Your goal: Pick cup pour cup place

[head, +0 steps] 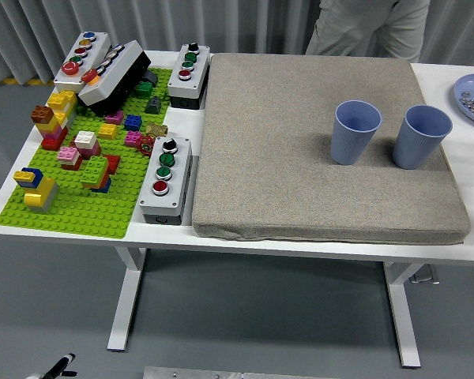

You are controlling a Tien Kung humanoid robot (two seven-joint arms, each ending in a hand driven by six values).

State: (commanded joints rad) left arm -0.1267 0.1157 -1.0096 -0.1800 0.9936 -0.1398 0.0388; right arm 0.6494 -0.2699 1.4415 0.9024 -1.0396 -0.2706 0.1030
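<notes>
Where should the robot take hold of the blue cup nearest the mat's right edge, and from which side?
Probably around the middle of the right cup, coming from the right. It stands upright and open-topped on the mat, its right side is clear, and the other cup stands apart on its left. A side wrap suits its tapered wall.

The blue plate (pixel 468 85) and the person (pixel 370 28) are cut off by the frame edges.

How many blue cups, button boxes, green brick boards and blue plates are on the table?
Blue cups: 2, one beside the other on the grey mat
Button boxes: 4
Green brick boards: 1
Blue plates: 1
Total: 8
</notes>
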